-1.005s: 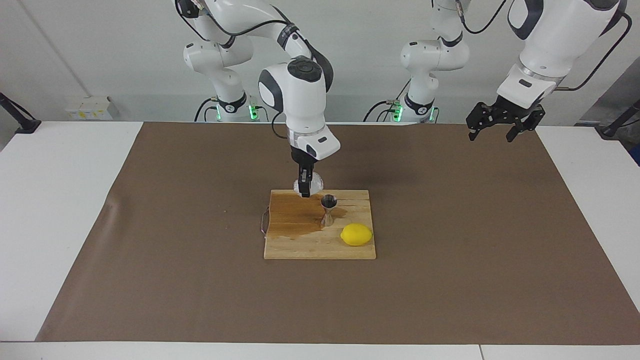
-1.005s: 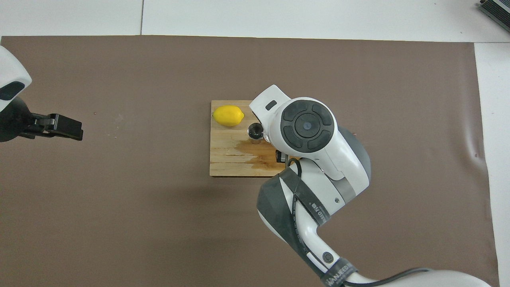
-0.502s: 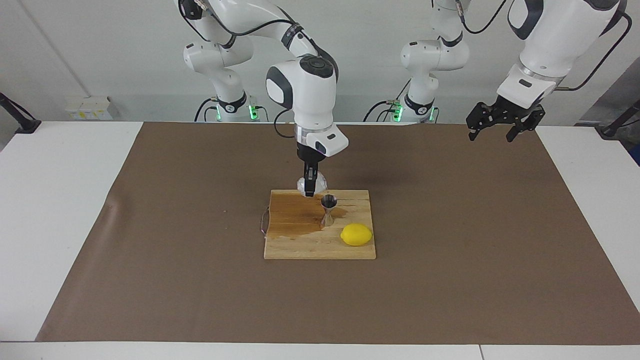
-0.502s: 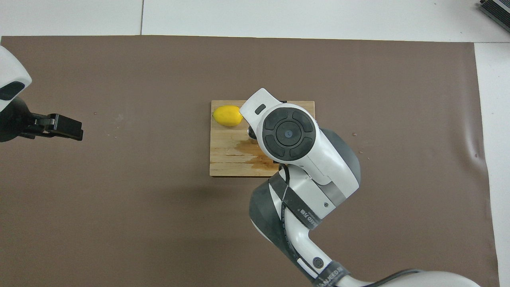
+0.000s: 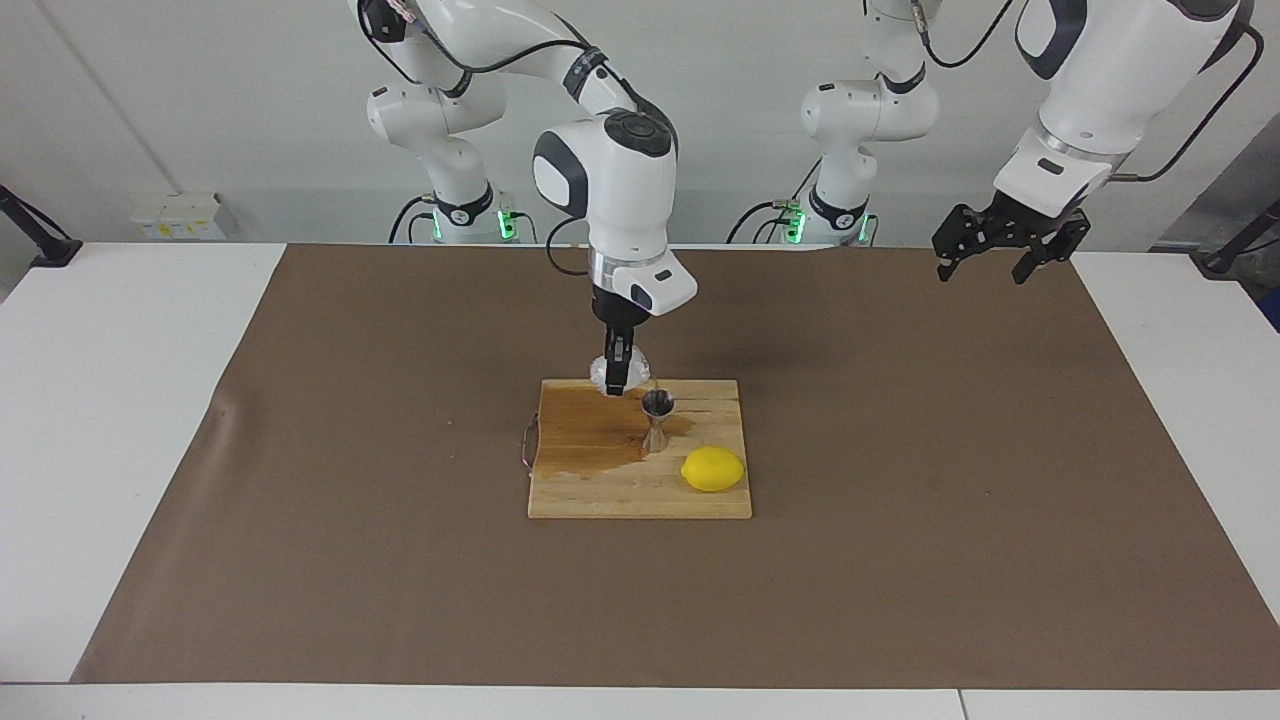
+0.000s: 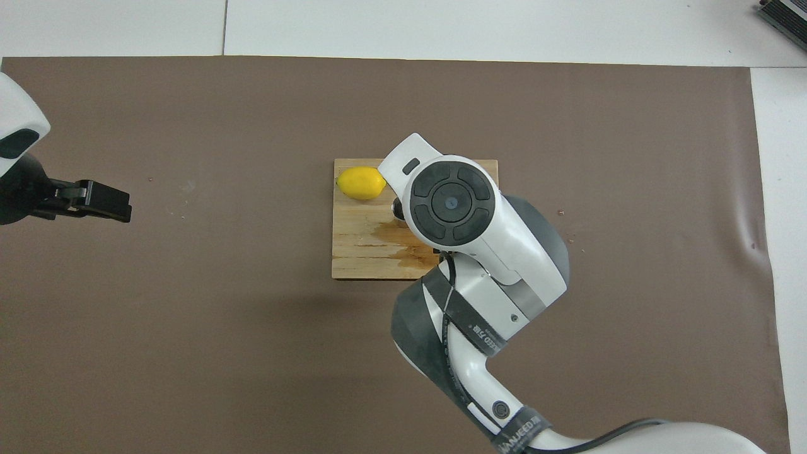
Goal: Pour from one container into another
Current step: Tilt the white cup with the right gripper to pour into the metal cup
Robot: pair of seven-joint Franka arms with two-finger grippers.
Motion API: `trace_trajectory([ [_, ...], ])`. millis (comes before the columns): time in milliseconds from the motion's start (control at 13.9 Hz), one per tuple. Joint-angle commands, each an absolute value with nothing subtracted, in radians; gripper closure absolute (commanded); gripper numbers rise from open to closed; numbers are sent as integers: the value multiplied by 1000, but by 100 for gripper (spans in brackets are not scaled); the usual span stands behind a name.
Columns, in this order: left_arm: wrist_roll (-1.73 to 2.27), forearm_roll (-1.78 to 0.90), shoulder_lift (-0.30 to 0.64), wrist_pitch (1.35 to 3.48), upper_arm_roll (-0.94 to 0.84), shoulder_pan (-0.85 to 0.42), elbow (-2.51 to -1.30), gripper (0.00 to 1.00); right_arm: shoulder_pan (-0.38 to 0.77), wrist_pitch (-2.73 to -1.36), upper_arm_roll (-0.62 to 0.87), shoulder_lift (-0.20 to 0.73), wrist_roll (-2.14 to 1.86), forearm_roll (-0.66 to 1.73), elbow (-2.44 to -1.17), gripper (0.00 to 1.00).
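My right gripper (image 5: 617,384) is shut on the translucent whitish cup (image 5: 603,370) and holds it over the middle of the wooden cutting board (image 5: 600,490). The cup hangs close beside the rim of the steel hourglass jigger (image 5: 657,420), which stands upright mid-board. I cannot tell how far the cup is tilted. In the overhead view the right arm's wrist (image 6: 451,203) hides the cup and all but a sliver of the jigger (image 6: 397,208). My left gripper (image 5: 998,252) is open and empty, waiting in the air at the left arm's end of the mat; it also shows in the overhead view (image 6: 104,202).
A yellow lemon (image 5: 713,469) lies on the board, farther from the robots than the jigger; it also shows in the overhead view (image 6: 360,183). A dark wet stain (image 5: 595,430) spreads over the board beside the jigger. A brown mat (image 5: 900,500) covers the table.
My right gripper rose a little and carried the cup closer to the jigger's rim; over the last half second it barely shifted. The left arm has not moved.
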State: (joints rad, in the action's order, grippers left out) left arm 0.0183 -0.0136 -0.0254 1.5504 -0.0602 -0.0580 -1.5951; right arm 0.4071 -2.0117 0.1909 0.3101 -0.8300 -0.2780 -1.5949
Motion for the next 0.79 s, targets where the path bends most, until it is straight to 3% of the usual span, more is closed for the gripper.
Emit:
trace_trajectory([
  [0,11,-28,-58,1563,-60,-49,-1632,0,422,-1968,195,360,-784,-319,-1522,89],
  [718,11,-28,-58,1563,-60,-51,-1632,0,448,-1953,195,379,-712,-379,-1520,89],
])
